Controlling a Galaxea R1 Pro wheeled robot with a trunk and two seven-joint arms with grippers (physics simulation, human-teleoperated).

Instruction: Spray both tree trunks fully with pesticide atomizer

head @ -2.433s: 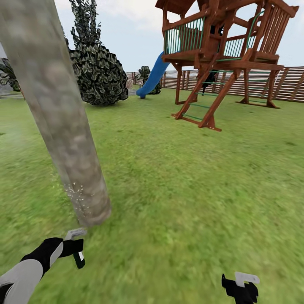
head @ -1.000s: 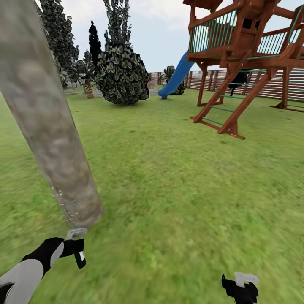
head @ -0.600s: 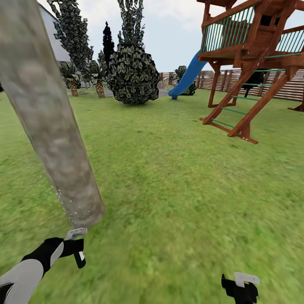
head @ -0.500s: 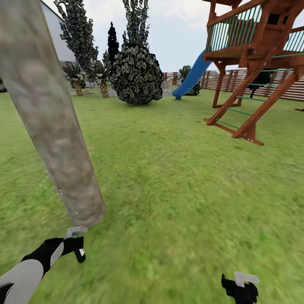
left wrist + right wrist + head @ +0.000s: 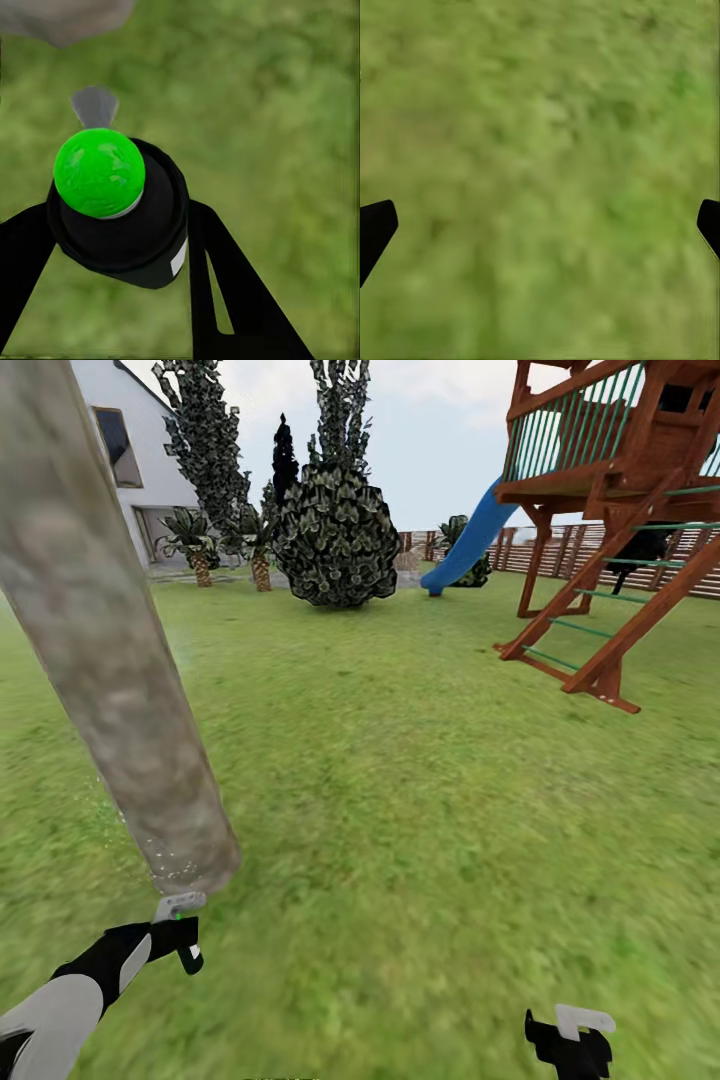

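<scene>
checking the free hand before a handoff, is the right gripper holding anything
No, the right wrist view shows the right gripper with its fingers spread wide apart and just the lawn between them.

White forearm shell [image 5: 45, 1010], black wrist, black end effector [image 5: 112, 247] with seemingly flat fingers.

This is a home's back garden. A wide green lawn [image 5: 430, 780] runs to a brown slatted wooden fence [image 5: 600, 555], with a wooden play tower [image 5: 620, 490] and its blue slide [image 5: 465, 545], a white house [image 5: 130, 460] behind short palms [image 5: 195, 545], dark leafy shrubs [image 5: 337, 535], and a thick grey-tan tree trunk [image 5: 110, 650] up close.
</scene>
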